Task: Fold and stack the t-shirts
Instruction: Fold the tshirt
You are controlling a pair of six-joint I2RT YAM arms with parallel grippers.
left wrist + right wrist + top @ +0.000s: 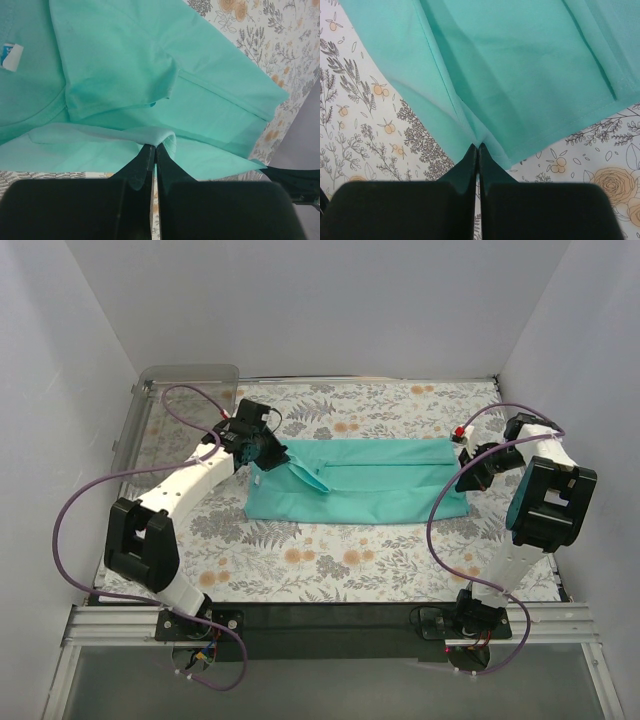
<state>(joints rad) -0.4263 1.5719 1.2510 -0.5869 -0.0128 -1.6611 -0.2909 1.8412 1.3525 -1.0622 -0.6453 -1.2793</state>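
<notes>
T-shirt (360,480): plain teal, soft cloth, no print; folded into a long band lying left to right.
Where it lies: on the flowered tablecloth (330,550), about mid-table, between the two grippers, its ends reaching both of them.
Upper layers: a straight folded edge runs along the length of the band, with a stitched hem showing on the top layer.
Left end: in the top view a diagonal ridge of cloth rises toward the left gripper (268,455), so this end is less flat than the rest.
Sleeve (225,95): short, lying flat across the body with its hem line plain to see in the left wrist view.
Neck label (11,55): small, white and blue, at the far left of the left wrist view beside a curved seam.
Left gripper, close up (154,147): fingers pressed together with a rolled lip of teal cloth pinched at their tips.
Right gripper (468,478): at the right end of the band, low over the cloth.
Right gripper, close up (478,147): fingers closed tight, tips nipping the shirt's edge where a crease runs into them; flowered cloth shows on both sides.
Surface of the shirt: mostly smooth, with soft wrinkles near both pinched spots.
Clear plastic tray (185,380): at the far left corner, apart from the shirt.
</notes>
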